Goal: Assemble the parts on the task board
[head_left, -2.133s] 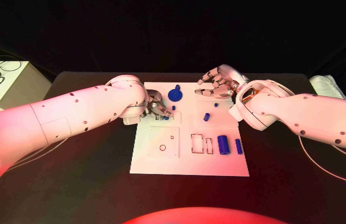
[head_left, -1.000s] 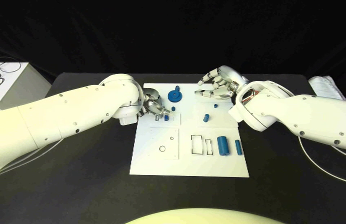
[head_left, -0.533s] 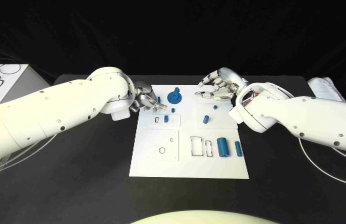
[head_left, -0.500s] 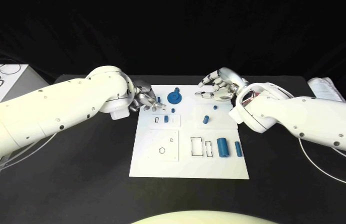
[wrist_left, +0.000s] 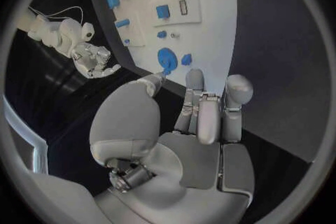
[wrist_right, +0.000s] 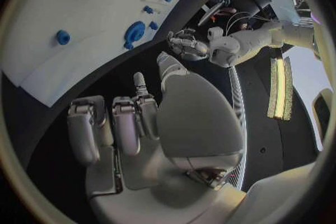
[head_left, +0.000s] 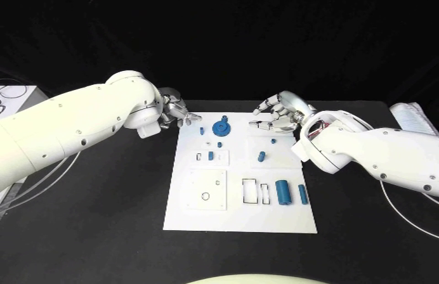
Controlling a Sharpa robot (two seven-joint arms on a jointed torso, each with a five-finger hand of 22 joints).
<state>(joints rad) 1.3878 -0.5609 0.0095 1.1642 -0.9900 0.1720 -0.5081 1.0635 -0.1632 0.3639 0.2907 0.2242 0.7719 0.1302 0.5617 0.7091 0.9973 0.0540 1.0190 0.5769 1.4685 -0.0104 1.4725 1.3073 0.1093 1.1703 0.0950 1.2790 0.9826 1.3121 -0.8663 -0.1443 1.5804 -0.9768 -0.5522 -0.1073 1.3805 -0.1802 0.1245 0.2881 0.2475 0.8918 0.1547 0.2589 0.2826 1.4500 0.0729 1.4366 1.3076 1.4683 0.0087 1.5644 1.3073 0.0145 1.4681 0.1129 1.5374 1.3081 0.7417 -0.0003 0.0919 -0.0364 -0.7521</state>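
Black desk [head_left: 91, 233]: carrying everything. White task board [head_left: 240, 217]: lying mid-frame, blue parts [head_left: 283, 192] sitting among its recesses, a round gear-like piece [head_left: 221, 129] near its top edge. Left hand [head_left: 174, 115]: hovering upper left, fingers partly curled, holding nothing. Right hand [head_left: 279, 114]: hovering upper right, likewise empty, probably awaiting a pick.

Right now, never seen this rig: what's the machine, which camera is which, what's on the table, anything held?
It is a two-armed robot with silver many-fingered hands at a black table. The head view looks down from the robot's head; each round picture comes from a camera behind one wrist. The left hand hovers off the far left corner of the white task board, the right hand over its far right corner. Both look empty, fingers loosely curled. On the board lie small blue parts: a round disc-shaped part at the far end, and a thick cylinder beside a thinner peg.
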